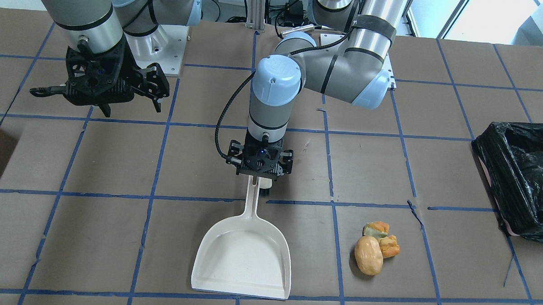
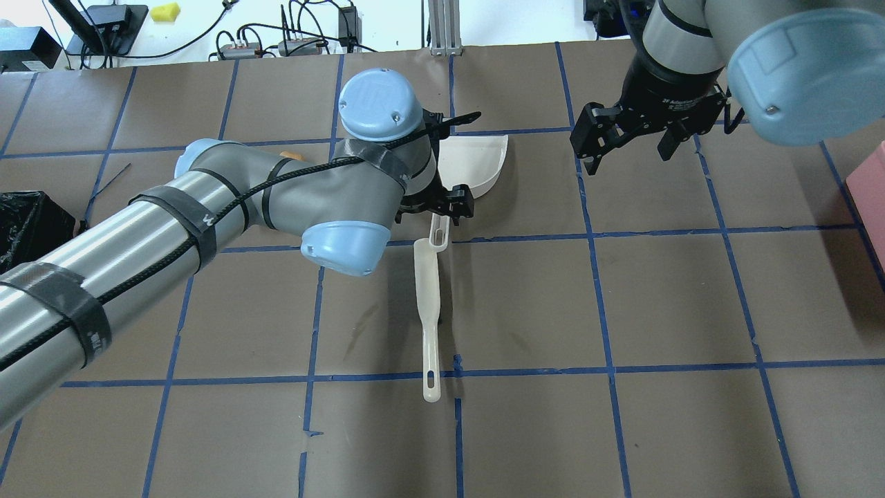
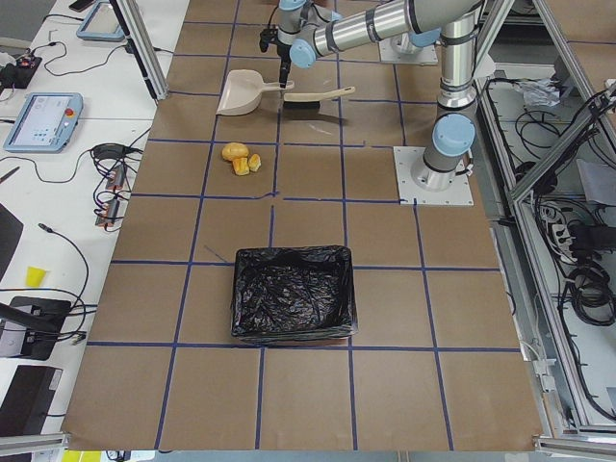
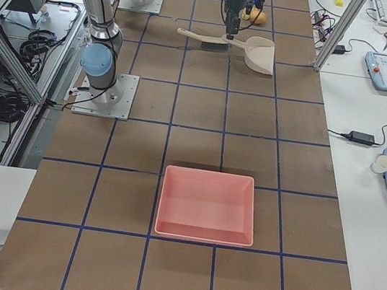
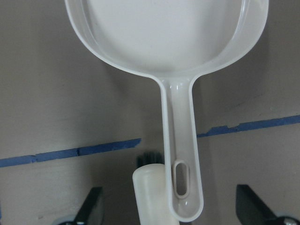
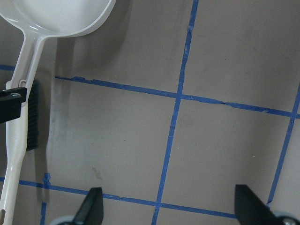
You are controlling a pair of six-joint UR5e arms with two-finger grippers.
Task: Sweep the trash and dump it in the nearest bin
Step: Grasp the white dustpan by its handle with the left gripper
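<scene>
Farthest to the robot's left, the bin (image 2: 28, 221) stands on the tabletop (image 2: 677, 311), its black liner crinkled. Between it and the dustpan (image 1: 243, 255), closer to the dustpan, lies the trash (image 1: 369, 257): three lumps bunched together and touching, the tan oval the largest.

Next, the left tool (image 1: 260, 168) points down over the end of the dustpan's handle. Its fingers are spread wide with the handle below them, and nothing is gripped. The dustpan lies flat with its mouth facing away from the robot. The brush (image 2: 429, 311) lies on the tabletop nearer the robot, with its bristled end at the handle's tip.

Further right, the right tool (image 2: 626, 144) hangs above bare tabletop, fingers wide apart and empty. At the far right a pink tray (image 2: 874, 194) sits well apart from everything else
</scene>
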